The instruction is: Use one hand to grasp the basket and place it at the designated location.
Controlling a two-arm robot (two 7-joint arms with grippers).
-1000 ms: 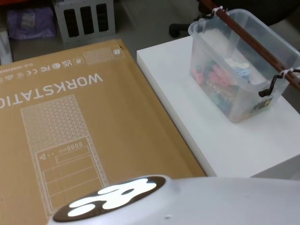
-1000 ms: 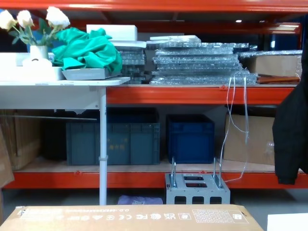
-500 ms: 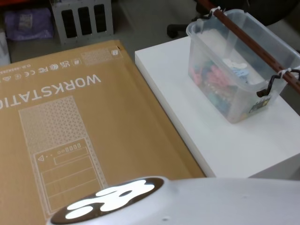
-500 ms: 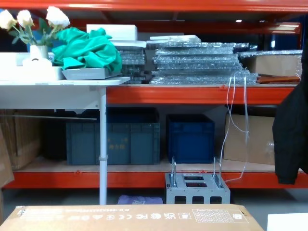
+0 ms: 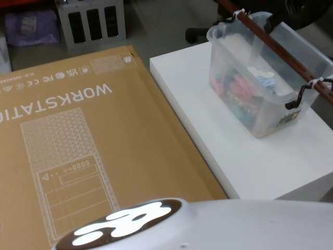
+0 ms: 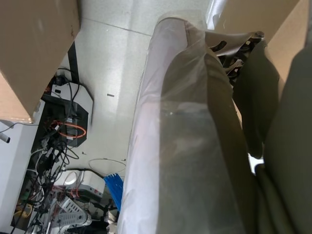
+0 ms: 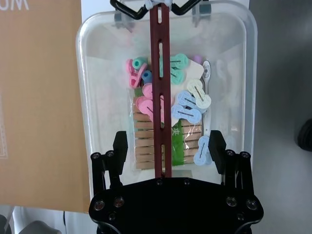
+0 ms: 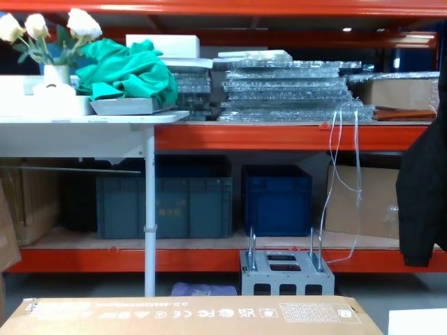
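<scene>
Even overhead light is filling the room. Glare is bouncing white off the robot's glossy cap [image 5: 120, 225], light is passing through the basket [image 5: 250, 104], and crates [image 8: 164, 207] under the shelf [image 8: 279, 137] are sitting in shadow.

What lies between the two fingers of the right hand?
In the right wrist view, the bar handle of the basket runs between the open fingers of the right hand, with gaps on both sides.

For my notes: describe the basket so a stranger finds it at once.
Right of the big cardboard box stands a white table; the basket sits on it, below the open right gripper. Unlike the grey metal crate beyond, it is translucent, with a reddish-brown bar handle.
</scene>
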